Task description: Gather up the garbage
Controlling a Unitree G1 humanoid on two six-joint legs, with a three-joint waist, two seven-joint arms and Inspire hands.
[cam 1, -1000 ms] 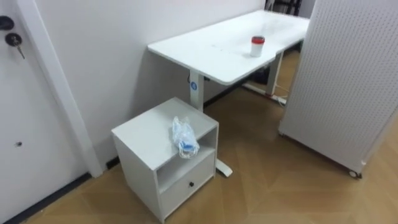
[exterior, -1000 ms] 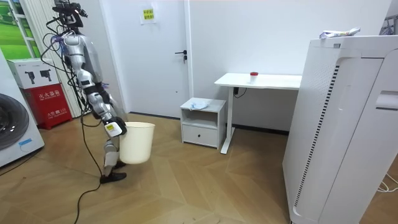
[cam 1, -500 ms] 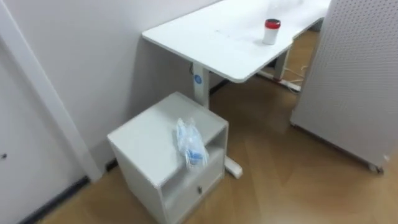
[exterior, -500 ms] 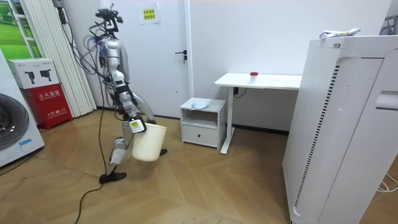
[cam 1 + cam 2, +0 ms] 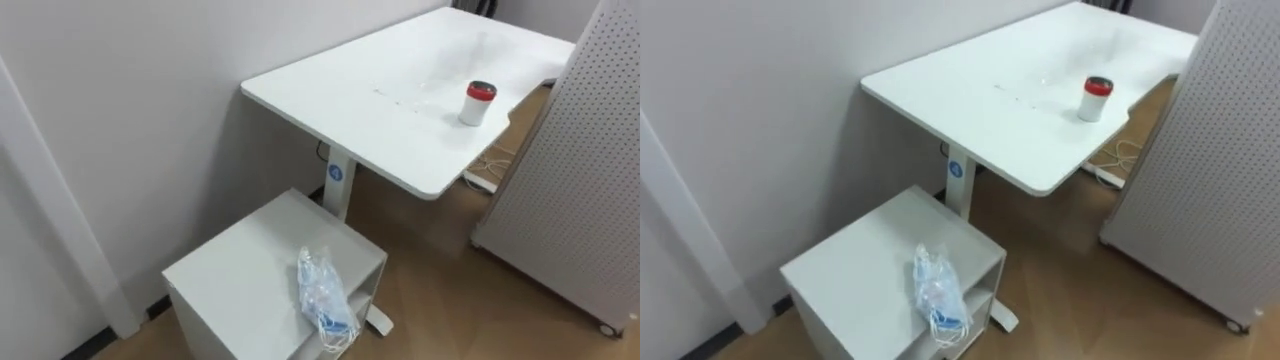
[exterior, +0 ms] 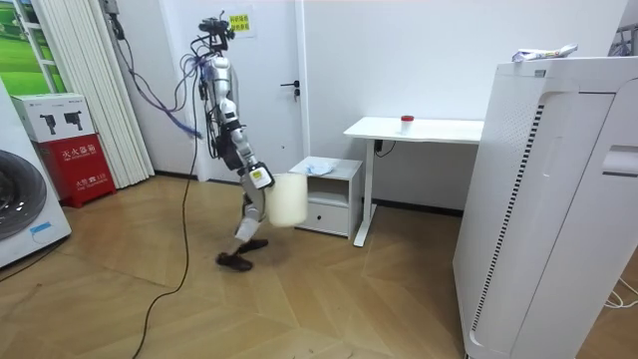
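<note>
Crinkly clear plastic, that's the garbage here: a scrunched bag (image 5: 325, 297) with bluish bits showing through, lying on top of the white cabinet (image 5: 240, 280), near its front edge and right above the open shelf. So as far as I can judge, the pick itself hasn't happened yet. The bag is untouched and nothing is reaching for it.

In the room view the robot is mid-step just to the left of the cabinet, with a pale round bin (image 6: 288, 198) hanging at what looks like its right hand (image 6: 257, 179). It's too small to make out, so I can't tell how that hand has hold of it. What's left, I'd guess: close the last bit of distance, grab the bag, drop it in the bin.

Everything else is hard and smooth. There's a matte white desk (image 5: 380, 100) with rounded corners and a little white cup with a red lid (image 5: 479, 103) on its far right, a perforated white panel (image 5: 580, 180) on the right, and a wood-pattern floor (image 5: 440, 290).
</note>
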